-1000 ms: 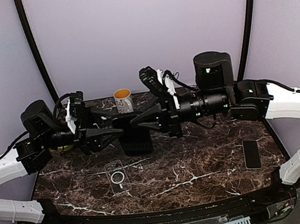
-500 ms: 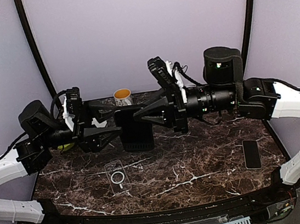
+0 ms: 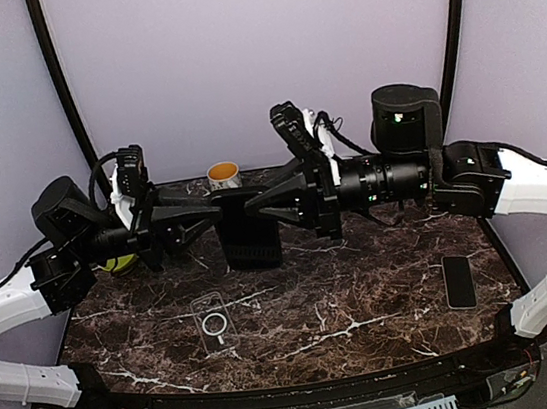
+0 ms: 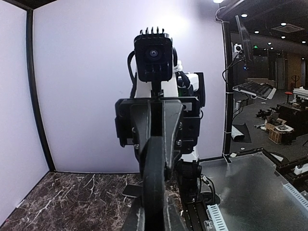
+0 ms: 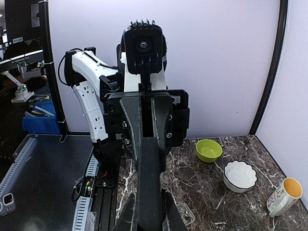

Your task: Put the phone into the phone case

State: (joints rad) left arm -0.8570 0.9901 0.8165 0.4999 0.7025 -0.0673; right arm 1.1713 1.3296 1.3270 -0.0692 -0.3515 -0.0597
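The clear phone case [image 3: 213,321], with a white ring on its back, lies flat on the marble table in front of the left arm. It also shows in the right wrist view [image 5: 186,214]. A black phone [image 3: 247,230] hangs upright in the air above the table's middle, and both grippers hold it. My left gripper [image 3: 208,219] is shut on its left edge and my right gripper [image 3: 259,212] on its right edge. The phone stands edge-on between the fingers in the left wrist view [image 4: 154,168] and the right wrist view [image 5: 149,183].
A second black phone [image 3: 458,281] lies flat at the table's right and also shows in the left wrist view [image 4: 132,190]. A mug [image 3: 224,183] stands at the back. A green bowl [image 5: 209,150] and a white bowl [image 5: 239,176] sit at the back left.
The right gripper has lifted the black phone a little higher above the table. The left gripper has also risen a little, and has now closed on the phone.
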